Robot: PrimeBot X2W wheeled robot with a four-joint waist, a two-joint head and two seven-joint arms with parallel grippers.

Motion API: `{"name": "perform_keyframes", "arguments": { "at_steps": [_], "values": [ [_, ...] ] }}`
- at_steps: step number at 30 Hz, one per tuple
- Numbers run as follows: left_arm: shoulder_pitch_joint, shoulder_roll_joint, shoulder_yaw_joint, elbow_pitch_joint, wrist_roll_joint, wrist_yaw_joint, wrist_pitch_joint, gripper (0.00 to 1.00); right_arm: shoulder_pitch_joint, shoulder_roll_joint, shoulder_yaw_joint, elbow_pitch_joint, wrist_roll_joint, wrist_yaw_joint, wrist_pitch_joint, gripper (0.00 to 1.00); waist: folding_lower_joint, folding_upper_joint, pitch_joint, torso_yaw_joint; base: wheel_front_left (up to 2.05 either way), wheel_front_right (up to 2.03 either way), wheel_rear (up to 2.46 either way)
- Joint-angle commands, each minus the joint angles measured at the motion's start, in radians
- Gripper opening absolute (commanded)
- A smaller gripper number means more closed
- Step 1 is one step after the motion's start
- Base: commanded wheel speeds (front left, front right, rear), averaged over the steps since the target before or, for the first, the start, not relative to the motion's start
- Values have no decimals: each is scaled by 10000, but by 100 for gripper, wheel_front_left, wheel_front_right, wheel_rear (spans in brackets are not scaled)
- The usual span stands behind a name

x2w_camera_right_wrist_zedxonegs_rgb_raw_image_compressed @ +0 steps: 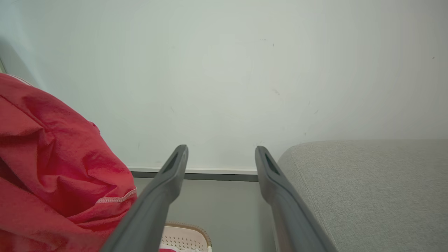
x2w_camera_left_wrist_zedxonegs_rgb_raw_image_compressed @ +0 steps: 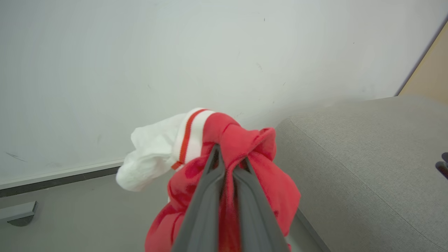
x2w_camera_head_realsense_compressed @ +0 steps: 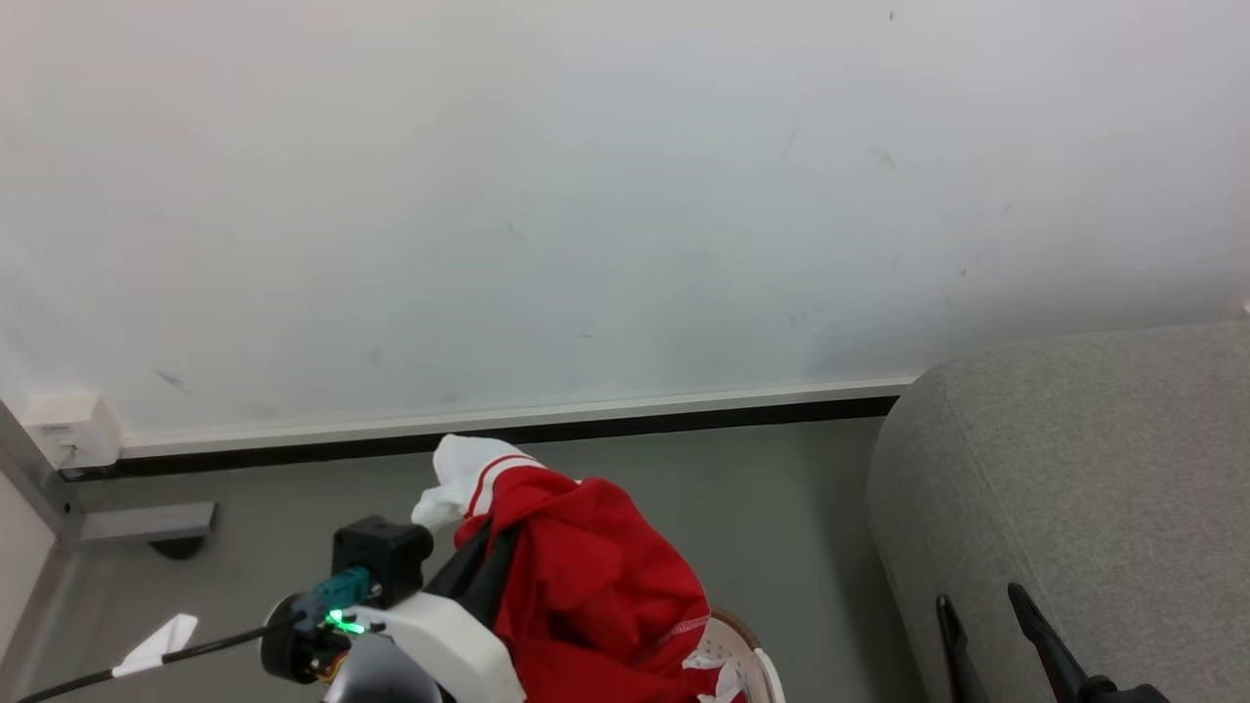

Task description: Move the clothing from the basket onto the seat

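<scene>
Left wrist view is showing the left gripper (x2w_camera_left_wrist_zedxonegs_rgb_raw_image_compressed: 229,158) pinching the clothing (x2w_camera_left_wrist_zedxonegs_rgb_raw_image_compressed: 252,175), its two dark fingers pressed together on a bunched fold of red fabric, with a white, red-striped cuff (x2w_camera_left_wrist_zedxonegs_rgb_raw_image_compressed: 157,154) poking out to one side. In the head view the garment is hanging in the air above the basket (x2w_camera_head_realsense_compressed: 732,644), its lower folds draping down toward the basket's rim, while the seat (x2w_camera_head_realsense_compressed: 1074,469) is standing apart to the robot's right. The right gripper (x2w_camera_right_wrist_zedxonegs_rgb_raw_image_compressed: 221,154) is hovering near the seat's rounded corner, its fingers spread wide with nothing between them.

As a judgement, the grip is biting only a small knot of cloth, so a quick swing toward the seat could let the fabric slide out and drop onto the floor (x2w_camera_head_realsense_compressed: 781,508). The trailing hem is hanging close to the basket rim, where it could snag and drag or tip the basket. More red and white cloth appears to be lying in the basket; whether it is tangled with the lifted piece cannot be told. The loose tail could also brush the seat's side and pull the garment short of the top
</scene>
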Motion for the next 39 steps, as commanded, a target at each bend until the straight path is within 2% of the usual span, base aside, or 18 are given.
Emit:
{"name": "perform_keyframes", "arguments": {
  "at_steps": [1,10,15,18,22,29,35,39],
  "values": [
    [91,57,28,-56,-37,24,14,0,84,-24,-5,-52,-47,-21,3,100,1,-1,7,5,0,0,0],
    [18,90,-87,-152,-12,45,44,0,47,-24,189,-26,-17,-21,3,100,1,-1,5,67,0,0,0],
    [-6,83,-189,-226,10,27,54,0,-307,-100,703,-39,-261,-21,3,100,1,-1,36,46,0,0,0],
    [-93,35,-286,-294,56,1,130,0,-595,-298,1454,136,-308,-21,5,100,1,-1,53,72,0,0,0],
    [-220,-15,-455,-420,114,-17,203,0,-1311,-558,2937,586,-77,-21,3,100,1,-1,112,118,0,0,0],
    [-382,-109,-877,-687,223,-155,426,0,-2924,-447,5074,1863,403,-23,29,100,1,-1,194,277,0,0,0],
    [-578,-258,-1229,-857,283,-265,624,0,-4168,-172,6191,3117,872,-21,7,100,1,-1,215,491,0,0,0],
    [-638,-344,-1382,-939,240,-324,712,0,-4718,-63,6290,3604,846,-23,-2,100,1,-1,209,552,0,0,0]
  ]
}}
